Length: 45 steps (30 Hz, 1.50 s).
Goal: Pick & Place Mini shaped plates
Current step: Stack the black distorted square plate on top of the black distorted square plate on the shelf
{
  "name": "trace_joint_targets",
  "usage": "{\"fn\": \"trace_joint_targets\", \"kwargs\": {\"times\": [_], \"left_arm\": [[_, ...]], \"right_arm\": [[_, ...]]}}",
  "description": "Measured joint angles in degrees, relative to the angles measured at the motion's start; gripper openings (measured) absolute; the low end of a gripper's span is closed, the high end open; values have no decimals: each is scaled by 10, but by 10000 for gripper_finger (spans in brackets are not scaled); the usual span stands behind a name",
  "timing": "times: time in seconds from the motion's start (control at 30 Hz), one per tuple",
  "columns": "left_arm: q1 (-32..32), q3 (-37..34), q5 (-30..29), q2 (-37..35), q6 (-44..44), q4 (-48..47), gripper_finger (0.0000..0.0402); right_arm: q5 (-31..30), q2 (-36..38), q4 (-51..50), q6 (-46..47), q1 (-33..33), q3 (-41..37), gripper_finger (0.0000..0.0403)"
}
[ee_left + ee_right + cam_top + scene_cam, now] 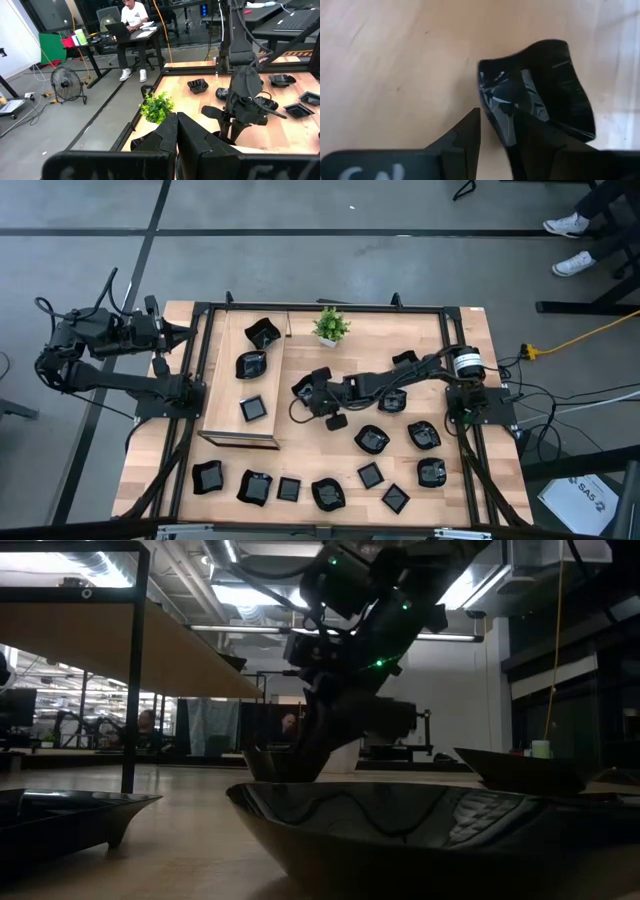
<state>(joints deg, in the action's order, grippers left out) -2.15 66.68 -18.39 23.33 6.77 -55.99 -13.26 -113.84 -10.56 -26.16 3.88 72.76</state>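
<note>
Several glossy black mini shaped plates lie on the wooden table, most of them along its near half, such as one [373, 440]. Three more lie on the raised wooden stand [215, 395]. My right gripper [318, 400] reaches down to the table just right of the stand and stands open over a wavy-rimmed plate [545, 85]. One finger [467, 132] is outside the plate's rim and the other [535, 145] is over its hollow. My left gripper [176, 135] is shut on nothing, raised beyond the table's far left corner. My right gripper stands astride the plate's rim [492, 107], slanting down from the table's right side. A strip of table shows between the outer finger and the rim. The plate rests on the table. I cannot tell whether either finger touches it.
A small green potted plant [331, 325] stands at the far edge, behind the right arm. The stand's right edge [280, 390] is close to the right gripper. A black frame [320, 307] runs around the table. A person sits at a desk beyond the table.
</note>
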Motion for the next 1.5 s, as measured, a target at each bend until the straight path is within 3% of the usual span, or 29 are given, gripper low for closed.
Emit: {"fn": "trace_joint_targets", "kwargs": {"times": [0.23, 0.57, 0.73, 0.93, 1.17, 1.5], "left_arm": [[0, 0, 0, 0, 0, 0, 4], [0, 0, 0, 0, 0, 0, 4], [0, 0, 0, 0, 0, 0, 4], [0, 0, 0, 0, 0, 0, 4], [0, 0, 0, 0, 0, 0, 4], [0, 0, 0, 0, 0, 0, 4]], "right_arm": [[-2, -1, 0, 2, 0, 0, 102], [-1, -1, 1, 2, 0, 0, 7], [0, -1, 0, 7, 0, 0, 19], [-2, 6, -25, 20, 0, 12, 6], [-5, 8, -89, 39, 1, 66, 4], [-70, 9, -219, 45, 0, 167, 3]]}}
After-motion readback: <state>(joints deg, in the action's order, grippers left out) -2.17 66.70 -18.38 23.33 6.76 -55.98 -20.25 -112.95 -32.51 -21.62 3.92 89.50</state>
